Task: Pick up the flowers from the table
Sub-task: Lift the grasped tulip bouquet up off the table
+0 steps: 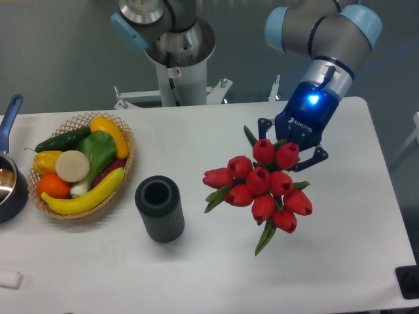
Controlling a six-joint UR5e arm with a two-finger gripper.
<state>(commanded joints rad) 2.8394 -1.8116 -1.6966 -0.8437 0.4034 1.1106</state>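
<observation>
Inspecting the scene, we find the flowers point(262, 190) to be a bunch of glossy red tulip heads, rounded and egg-shaped, with narrow pointed green leaves projecting at the sides and below. The stems run up behind the heads and are hidden from us.

We note the surface point(216, 275) is a smooth, matte white rectangle with rounded far corners. Toward its left edge stands a woven wicker basket point(124, 173) holding a yellow banana, a dark cucumber, an orange fruit, a pale round item and leafy green and yellow vegetables. Beside the basket, nearer the middle, a dark matte cylinder point(159, 208) stands upright with its open mouth facing up. At the left edge we see part of a dark pan with a blue handle point(11, 171), and a small white object point(10, 279) lies at the near left corner. A grey wall backs the room, and a second arm's white pedestal point(175, 82) rises behind the far edge.

We observe the hand point(285, 152), black metal with a lit blue indicator on its wrist, positioned toward the right side of the surface, directly behind and above the bunch. Its two dark fingers point(317, 156) flank the topmost tulip heads, closed in around the bunch's hidden stems. The flowers hang from it, apparently raised off the surface, heads tilted toward the camera.
</observation>
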